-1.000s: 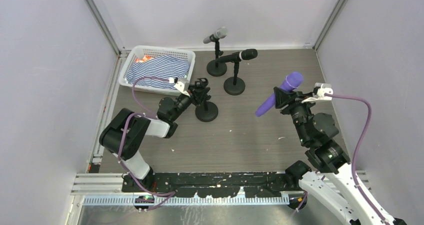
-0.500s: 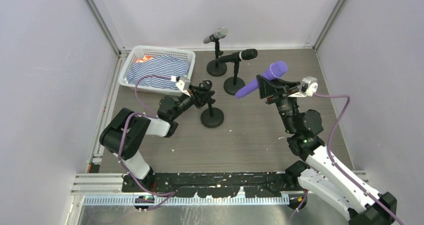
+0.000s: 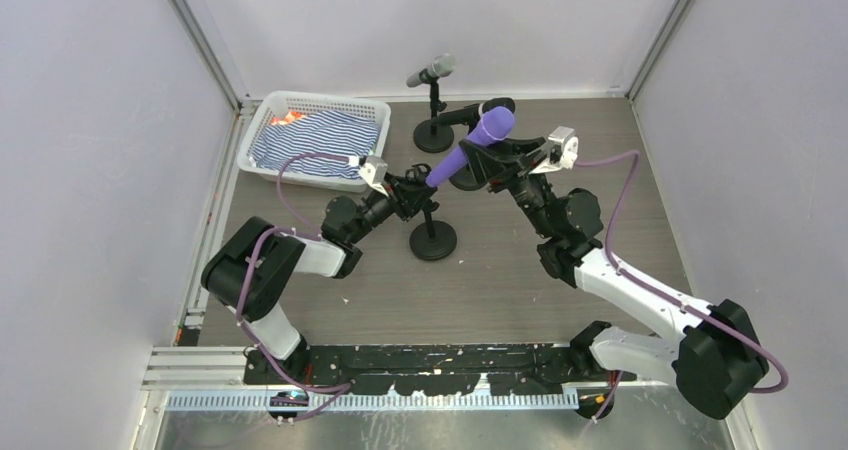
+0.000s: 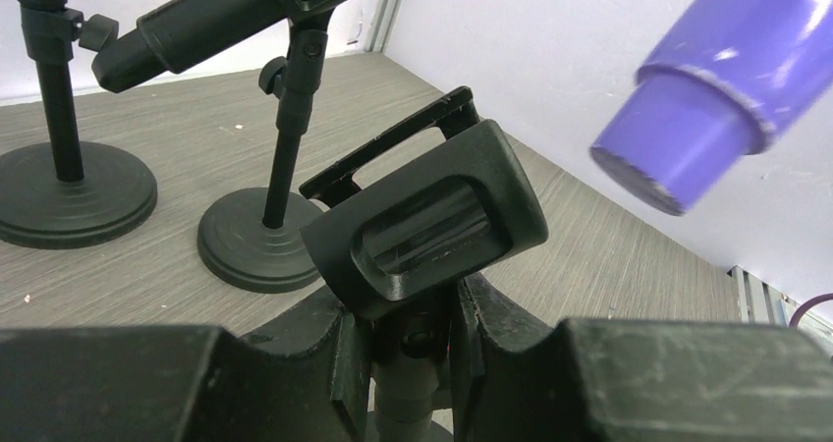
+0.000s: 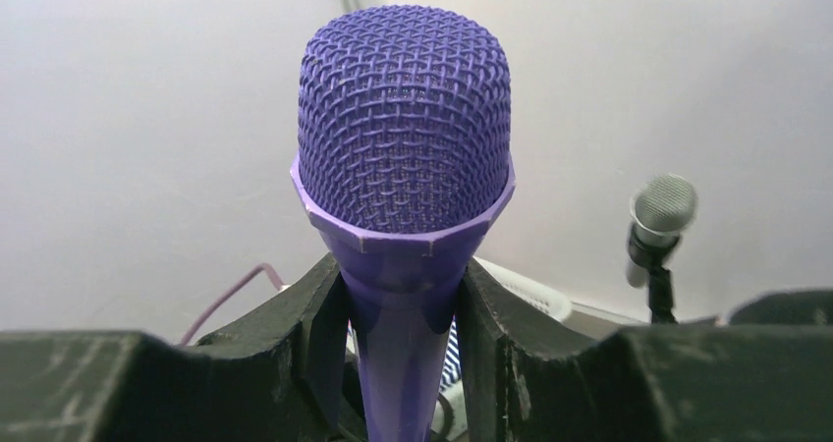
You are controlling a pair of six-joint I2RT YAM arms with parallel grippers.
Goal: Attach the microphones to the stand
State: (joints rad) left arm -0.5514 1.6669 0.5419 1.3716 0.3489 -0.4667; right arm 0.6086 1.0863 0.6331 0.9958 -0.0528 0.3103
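My right gripper (image 3: pixel 497 155) is shut on a purple microphone (image 3: pixel 470 146), held tilted in the air with its tail end pointing down-left at the empty stand. Its mesh head (image 5: pixel 405 123) fills the right wrist view. My left gripper (image 3: pixel 408 197) is shut on the neck of the empty black stand (image 3: pixel 432 238), just under its clip. In the left wrist view the open clip (image 4: pixel 424 222) sits above my fingers (image 4: pixel 506 329), and the purple microphone's tail (image 4: pixel 722 83) hangs to its upper right, apart from it.
Two other stands at the back hold microphones: a grey one (image 3: pixel 432 71) and a black one (image 3: pixel 480 111), partly behind the purple microphone. A white basket (image 3: pixel 268 115) with striped cloth stands at the back left. Grey walls close in the table.
My right gripper has swung left with the purple microphone, from the right side to just above the stand's clip. My left gripper has pulled the empty stand slightly right and nearer.
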